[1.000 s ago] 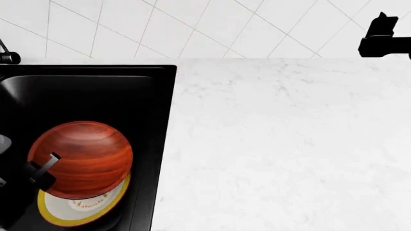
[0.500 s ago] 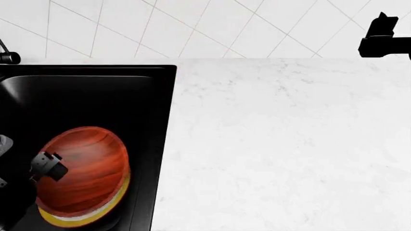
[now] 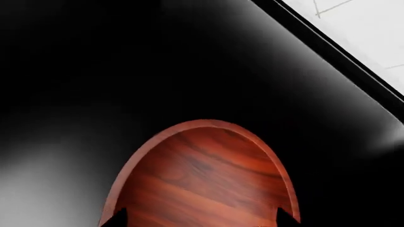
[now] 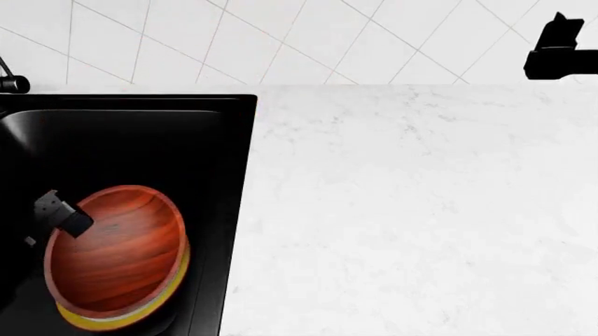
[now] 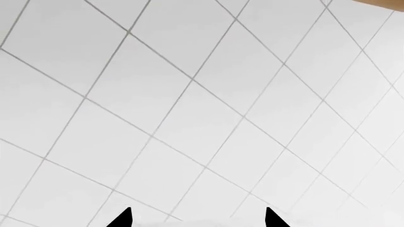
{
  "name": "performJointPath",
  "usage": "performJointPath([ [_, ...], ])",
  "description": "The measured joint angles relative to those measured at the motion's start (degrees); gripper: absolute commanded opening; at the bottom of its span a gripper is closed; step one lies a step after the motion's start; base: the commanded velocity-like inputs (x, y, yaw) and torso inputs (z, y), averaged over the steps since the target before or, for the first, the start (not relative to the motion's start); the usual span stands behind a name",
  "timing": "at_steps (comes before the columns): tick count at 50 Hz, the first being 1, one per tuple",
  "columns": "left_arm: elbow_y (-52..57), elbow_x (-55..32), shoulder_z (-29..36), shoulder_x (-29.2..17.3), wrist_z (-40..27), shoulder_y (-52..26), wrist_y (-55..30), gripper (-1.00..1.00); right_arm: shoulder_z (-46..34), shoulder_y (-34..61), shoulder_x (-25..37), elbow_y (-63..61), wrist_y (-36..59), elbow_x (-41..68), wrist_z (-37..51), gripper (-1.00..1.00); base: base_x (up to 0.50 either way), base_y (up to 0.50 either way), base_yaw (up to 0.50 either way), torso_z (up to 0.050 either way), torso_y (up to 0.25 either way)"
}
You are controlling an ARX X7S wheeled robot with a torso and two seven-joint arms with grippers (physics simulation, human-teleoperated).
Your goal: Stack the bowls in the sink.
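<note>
The reddish-brown wood-grain bowl (image 4: 117, 248) sits nested in the white bowl, of which only the yellow rim (image 4: 140, 313) shows, at the near right of the black sink (image 4: 217, 140). My left gripper (image 4: 64, 212) hovers at the wooden bowl's far-left rim, open and holding nothing. In the left wrist view the wooden bowl (image 3: 202, 175) lies just beyond the gripper (image 3: 202, 218), whose fingertips (image 3: 117, 218) stand wide apart. My right gripper (image 4: 561, 54) is raised at the far right, open and empty, and in the right wrist view it (image 5: 197, 218) faces the tiled wall.
The white marble counter (image 4: 421, 210) stretches right of the sink. A white tiled wall (image 4: 280, 42) runs behind it. The black faucet (image 4: 10, 82) stands at the sink's far left corner.
The wooden bowl has settled down into the yellow-rimmed bowl, covering its white inside. My left gripper has let go of the rim and moved back, away from the bowl. The right arm barely moved.
</note>
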Motion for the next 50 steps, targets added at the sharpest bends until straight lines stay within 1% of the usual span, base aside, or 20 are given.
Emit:
performJointPath([
  [9,3.48,2.7,-2.28,-0.54,-1.65,-3.96,-4.56,1.0,0.4,0.12,0.03,-0.75,0.67,0.48,0.26,1.0,0.0,0.0,0.0,0.0,0.0],
  [16,5.4,5.17,-4.14,0.38,-2.57,-7.31,-8.66,1.0,0.51,0.19,-0.12,-1.24,1.11,0.77,0.52,1.0,0.0,0.0,0.0,0.0,0.0],
  [23,6.12,8.24,-6.26,3.01,-3.45,-11.85,-13.64,1.0,0.58,-0.06,-0.3,-1.72,1.36,1.02,0.73,1.0,0.0,0.0,0.0,0.0,0.0],
  [32,6.57,14.35,-8.31,6.31,-3.78,-17.51,-19.64,1.0,0.74,-0.74,-0.56,-2.43,1.47,1.35,0.98,1.0,0.0,0.0,0.0,0.0,0.0],
  [41,6.79,19.57,-9.44,9.99,-3.36,-22.27,-25.14,1.0,1.17,-1.78,-0.86,-3.32,1.53,1.79,1.26,1.0,0.0,0.0,0.0,0.0,0.0],
  [50,5.99,22.53,-10.21,14.3,-2.58,-26.19,-29.36,1.0,2.1,-3.01,-1.22,-4.9,2.12,2.63,1.76,1.0,0.0,0.0,0.0,0.0,0.0],
])
